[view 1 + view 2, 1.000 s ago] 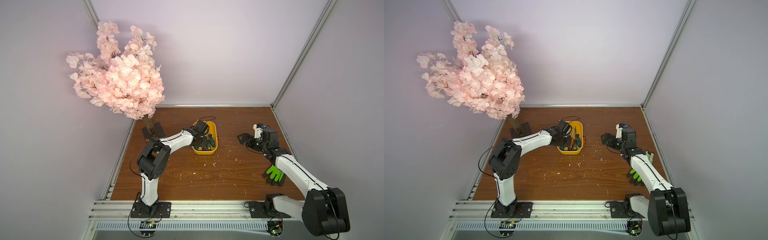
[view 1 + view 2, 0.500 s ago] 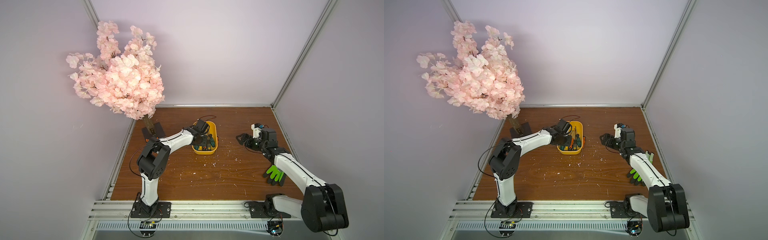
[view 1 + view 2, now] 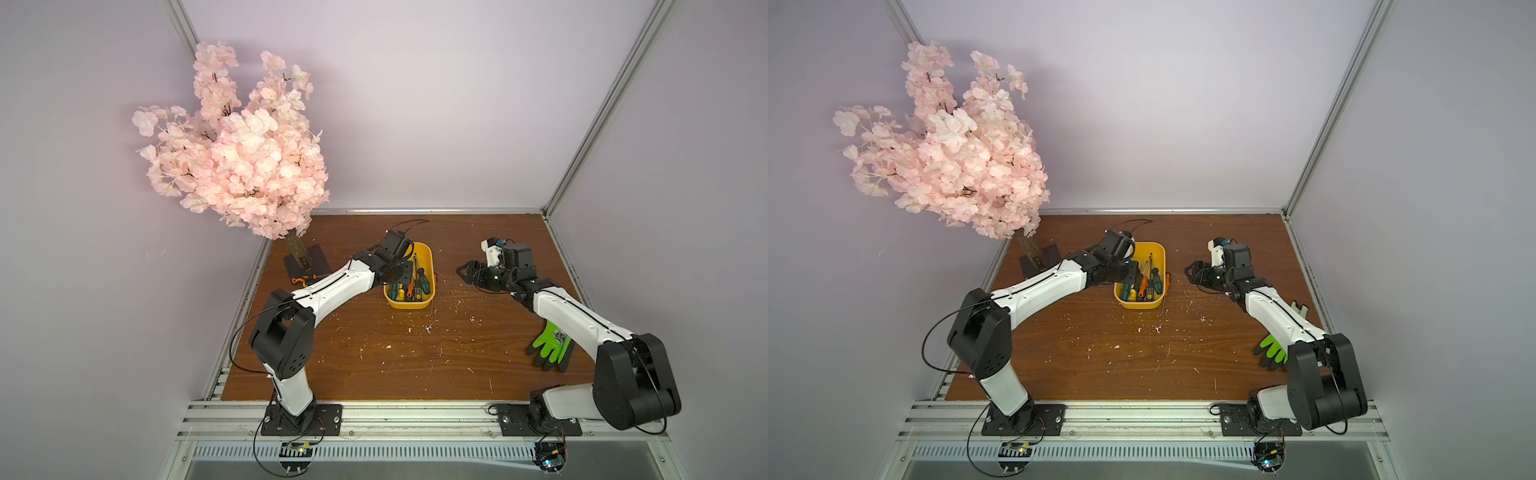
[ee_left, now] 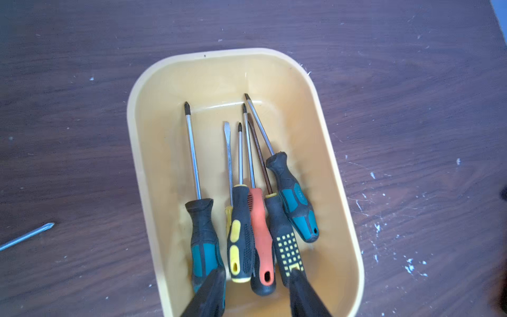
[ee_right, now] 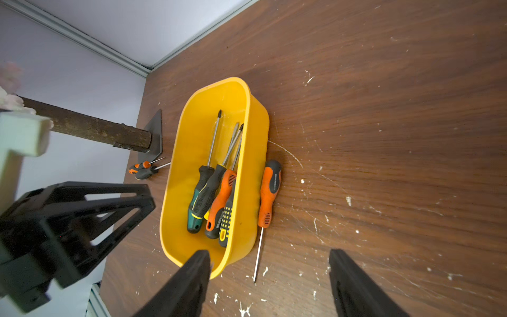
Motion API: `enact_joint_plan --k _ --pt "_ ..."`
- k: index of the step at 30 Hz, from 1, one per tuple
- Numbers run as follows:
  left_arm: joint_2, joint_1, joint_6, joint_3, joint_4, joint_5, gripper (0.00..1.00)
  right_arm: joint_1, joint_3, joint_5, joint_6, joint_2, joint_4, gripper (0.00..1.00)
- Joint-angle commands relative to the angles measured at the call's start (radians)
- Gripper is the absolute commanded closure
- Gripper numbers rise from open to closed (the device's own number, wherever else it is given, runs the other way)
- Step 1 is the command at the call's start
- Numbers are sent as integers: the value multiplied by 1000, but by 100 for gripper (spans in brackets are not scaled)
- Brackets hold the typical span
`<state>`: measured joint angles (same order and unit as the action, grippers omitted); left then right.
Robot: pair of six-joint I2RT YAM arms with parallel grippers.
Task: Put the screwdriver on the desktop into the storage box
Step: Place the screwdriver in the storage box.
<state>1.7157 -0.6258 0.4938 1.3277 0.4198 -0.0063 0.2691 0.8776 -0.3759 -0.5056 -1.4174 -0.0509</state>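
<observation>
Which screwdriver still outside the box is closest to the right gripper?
The orange-and-black screwdriver lying along the storage box wall that faces the right gripper; the two small ones lie beyond the box, by the tree base.

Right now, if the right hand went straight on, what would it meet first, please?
Probably the orange-handled screwdriver on the desktop beside the storage box, though depth is unclear.

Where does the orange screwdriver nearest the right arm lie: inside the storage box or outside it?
Outside: the orange screwdriver lies flat on the desktop, alongside the outer wall of the storage box.
</observation>
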Motion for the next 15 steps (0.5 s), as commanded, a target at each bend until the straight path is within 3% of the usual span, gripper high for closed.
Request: enact_joint_plan --k 1,15 --pt "-57 10 16 -54 9 -30 56 25 55 -8 18 -43 -11 31" --pt "-249 11 65 -263 -31 -80 57 90 179 32 19 -236 -31 42"
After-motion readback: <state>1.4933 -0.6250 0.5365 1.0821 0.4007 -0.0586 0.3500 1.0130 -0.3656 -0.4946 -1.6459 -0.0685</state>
